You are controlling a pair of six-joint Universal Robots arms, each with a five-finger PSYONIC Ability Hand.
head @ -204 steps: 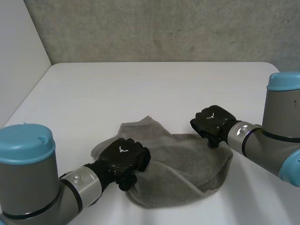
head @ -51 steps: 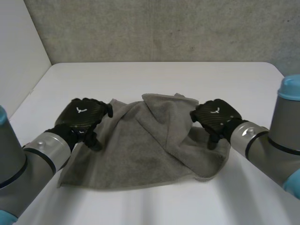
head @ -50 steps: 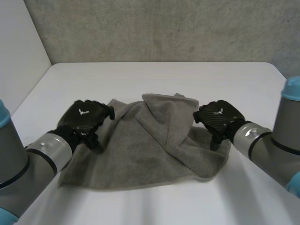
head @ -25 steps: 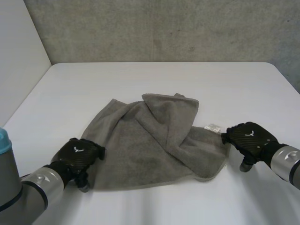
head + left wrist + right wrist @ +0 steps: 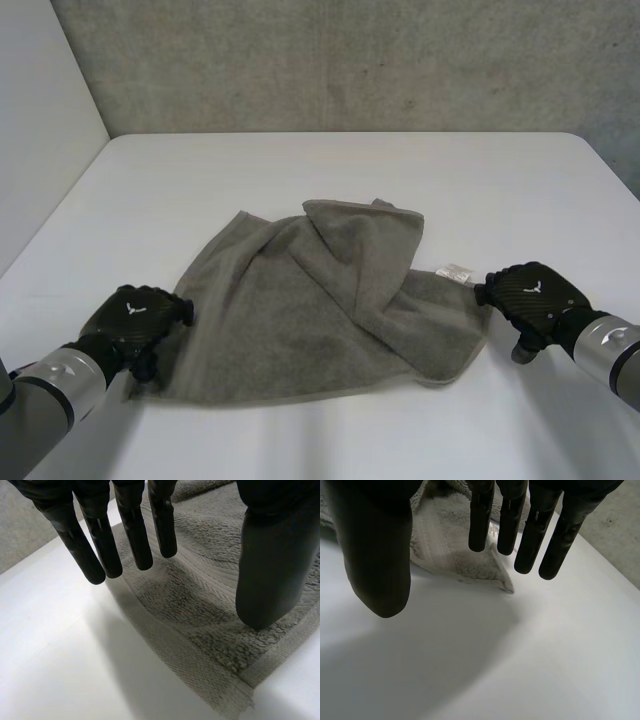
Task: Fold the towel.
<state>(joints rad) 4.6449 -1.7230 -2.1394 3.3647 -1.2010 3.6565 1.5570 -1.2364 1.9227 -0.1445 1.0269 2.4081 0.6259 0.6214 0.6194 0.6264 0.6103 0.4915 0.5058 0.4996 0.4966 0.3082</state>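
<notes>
Your towel [image 5: 300, 320] lies mid-table [image 5: 330, 170], partly spread. A flap [image 5: 365, 240] is doubled over its far right part, and a tag [image 5: 455, 270] shows by the right edge.

Your left hand [image 5: 135, 315] is at the near left corner [image 5: 235, 685], fingers [image 5: 102, 550] straight and holding nothing. The thumb [image 5: 270, 570] is over the cloth and the fingers reach over its edge, some of them above the cloth.

Your right hand [image 5: 530, 295] is just beside the right corner [image 5: 497, 577], likewise slack and empty, with that corner at its fingertips.

The risks, as I judge them:
- Fold now and the flap gets trapped, leaving a lopsided bundle.
- Close the left hand as it straddles the edge and you may catch only the hem, which could slip on lifting.
- The right hand may close on table instead of cloth.
</notes>
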